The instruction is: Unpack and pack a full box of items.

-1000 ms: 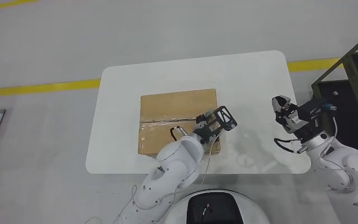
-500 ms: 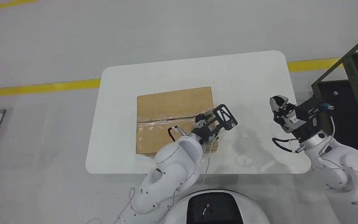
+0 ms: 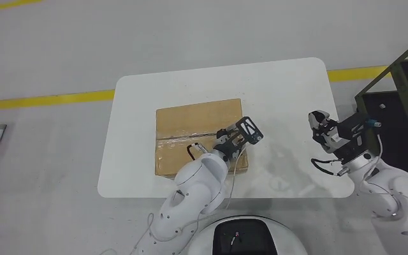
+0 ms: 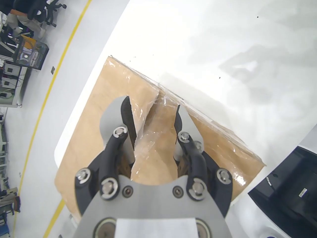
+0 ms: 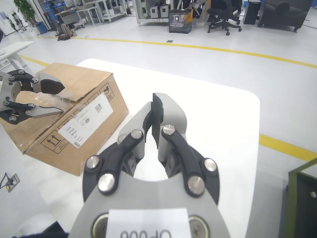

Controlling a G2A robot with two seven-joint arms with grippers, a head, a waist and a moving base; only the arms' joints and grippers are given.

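Cardboard box (image 3: 191, 137) sits closed on the white table (image 3: 280, 89). It lies a little toward 7 o'clock from the middle of the table, with its long sides running from 9 to 3 o'clock. A strip of clear tape (image 4: 148, 134) runs along the seam where the two top flaps meet, and it looks wrinkled and bunched at the 3 o'clock end.

The left claw (image 3: 250, 127) hangs right over that end of the box, at its 3 o'clock edge. Its two fingers are spread apart, one on each side of the taped seam (image 4: 152, 104). From the other arm's camera the same claw (image 5: 60, 99) shows side-on with the crinkled tape between its fingers. I cannot tell whether the pads actually touch the cardboard.

The right claw (image 3: 317, 118) is well away from the box, over the bare table toward the 3 o'clock side. Its fingers are pressed together with nothing between them (image 5: 154, 100), and they point toward the far edge of the table.

The side of the box facing that claw carries a white label (image 5: 85, 122) and some printed arrows.

On the floor beyond the table, a yellow line (image 3: 57, 99) runs past from 9 to 3 o'clock.
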